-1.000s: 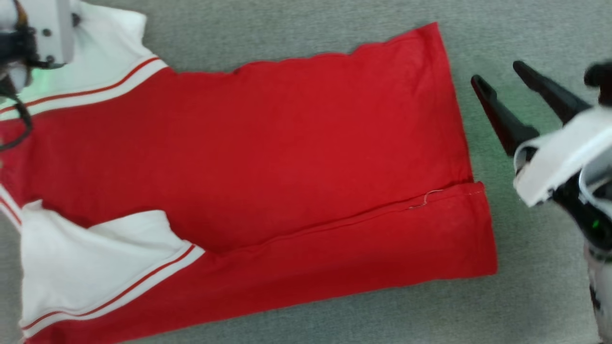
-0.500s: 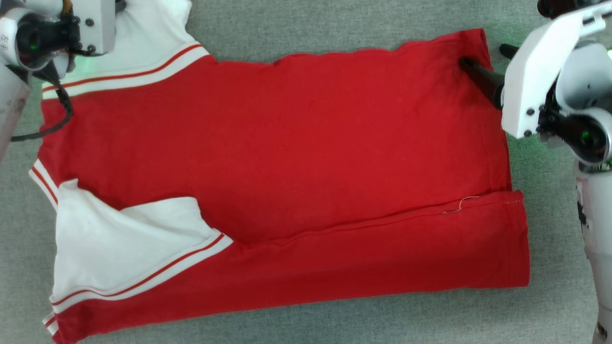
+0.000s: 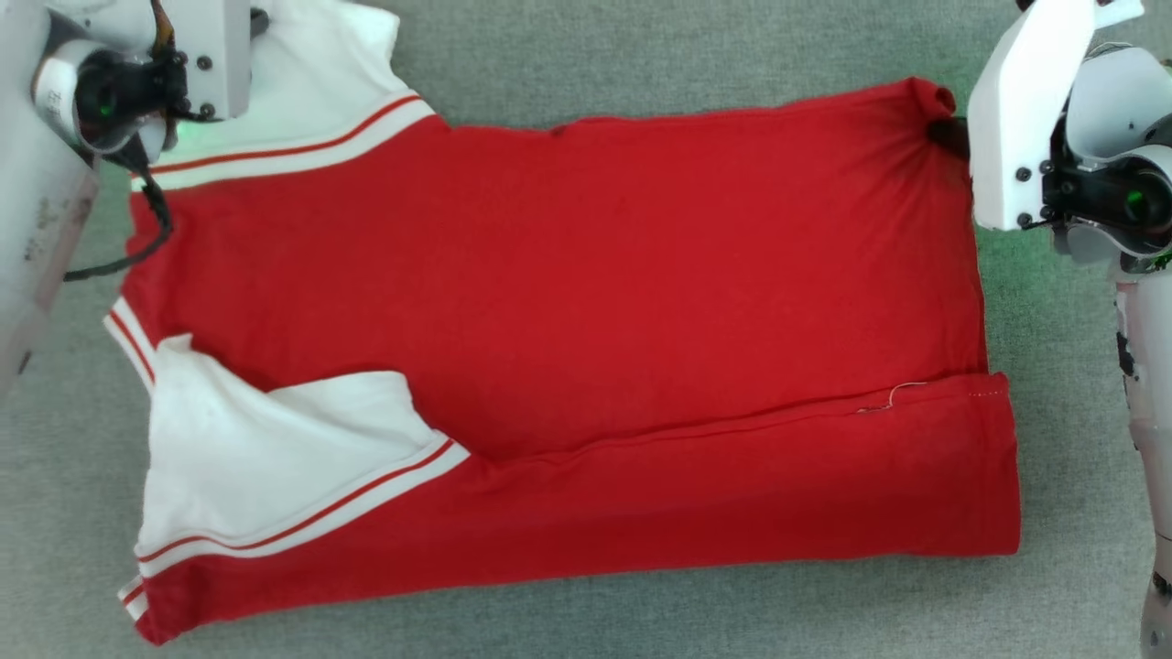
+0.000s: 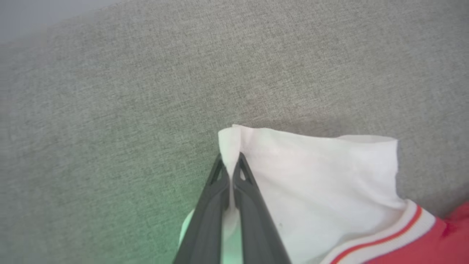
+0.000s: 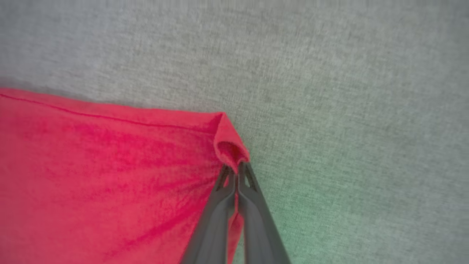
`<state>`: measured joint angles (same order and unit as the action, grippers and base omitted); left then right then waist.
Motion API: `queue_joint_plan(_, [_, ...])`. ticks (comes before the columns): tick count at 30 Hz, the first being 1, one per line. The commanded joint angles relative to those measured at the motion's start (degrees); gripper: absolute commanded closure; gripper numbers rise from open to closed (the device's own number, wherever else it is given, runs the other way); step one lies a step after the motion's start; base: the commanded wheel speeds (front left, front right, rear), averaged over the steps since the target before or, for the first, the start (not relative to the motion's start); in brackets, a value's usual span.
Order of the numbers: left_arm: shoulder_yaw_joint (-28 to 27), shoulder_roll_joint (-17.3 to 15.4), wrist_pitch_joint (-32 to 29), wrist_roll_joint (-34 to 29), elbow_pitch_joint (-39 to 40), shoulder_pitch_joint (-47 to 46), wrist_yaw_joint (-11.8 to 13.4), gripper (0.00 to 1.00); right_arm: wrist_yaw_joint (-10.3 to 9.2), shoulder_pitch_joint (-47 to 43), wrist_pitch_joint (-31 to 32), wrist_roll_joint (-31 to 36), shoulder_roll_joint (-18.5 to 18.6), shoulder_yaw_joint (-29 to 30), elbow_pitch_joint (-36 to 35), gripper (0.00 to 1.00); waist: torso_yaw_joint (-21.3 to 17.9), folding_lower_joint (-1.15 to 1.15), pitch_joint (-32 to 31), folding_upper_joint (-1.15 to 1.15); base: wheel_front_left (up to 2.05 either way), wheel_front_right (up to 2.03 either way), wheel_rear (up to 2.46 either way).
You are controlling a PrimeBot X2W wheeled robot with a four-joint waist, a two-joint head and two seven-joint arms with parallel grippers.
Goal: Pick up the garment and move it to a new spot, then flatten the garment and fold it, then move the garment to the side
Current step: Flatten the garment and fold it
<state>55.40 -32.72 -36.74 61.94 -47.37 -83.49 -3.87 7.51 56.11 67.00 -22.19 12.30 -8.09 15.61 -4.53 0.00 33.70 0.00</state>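
Observation:
The garment (image 3: 586,302), a red shirt with white striped-trim sleeves, lies spread flat and plain side up on the grey surface, its near long edge folded over. At the far left my left gripper (image 4: 230,161) is shut on the white far sleeve's corner (image 4: 231,141), with its wrist (image 3: 146,64) above the sleeve in the head view. My right gripper (image 5: 236,170) is shut on the far right hem corner (image 5: 231,145), which bunches into a small loop; its white wrist (image 3: 1053,137) hides most of the fingers in the head view.
A grey fabric surface (image 3: 641,55) lies under and around the garment on every side. My left forearm (image 3: 37,220) runs down the left edge of the head view and my right forearm (image 3: 1149,439) down the right edge.
The right gripper reached in from the right with open fingers and closed on the far hem corner. The head view has shifted, so the garment sits further right and lower.

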Motion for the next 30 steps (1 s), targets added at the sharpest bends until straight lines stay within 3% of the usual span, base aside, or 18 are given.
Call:
queue_joint_plan(1, [-0.2,0.3,1.1,0.2,-0.7,0.7,-0.5,1.0,-0.04,-0.4,-1.5,0.6,0.2,1.0,0.4,1.0,1.2,0.0,-1.7,0.0,0.0,0.0,0.0])
queue_joint_plan(11, [-0.5,0.2,4.7,1.3,-0.2,2.5,-2.6,1.0,-0.04,-4.1,-8.2,-2.0,3.1,1.7,-1.0,1.0,4.0,0.0,-7.6,0.0,0.0,0.0,0.0])
queue_joint_plan(20, [0.6,-4.4,6.8,2.3,9.3,9.7,-3.2,1.0,-0.04,-14.1,-9.9,-7.1,8.6,0.2,-7.2,1.0,6.7,0.0,-14.0,0.0,0.0,0.0,0.0])
queue_joint_plan(24, [1.1,-8.0,7.0,2.8,17.4,14.6,-1.0,1.0,-0.04,-19.8,-10.1,-8.8,10.9,0.5,-10.3,1.0,7.7,0.0,-16.4,0.0,0.0,0.0,0.0])
queue_joint_plan(30, [1.8,-14.3,5.2,5.0,32.7,23.7,5.9,1.0,-0.04,-28.3,-9.7,-11.1,12.7,1.9,-15.2,1.0,8.8,0.0,-19.2,0.0,0.0,0.0,0.0])
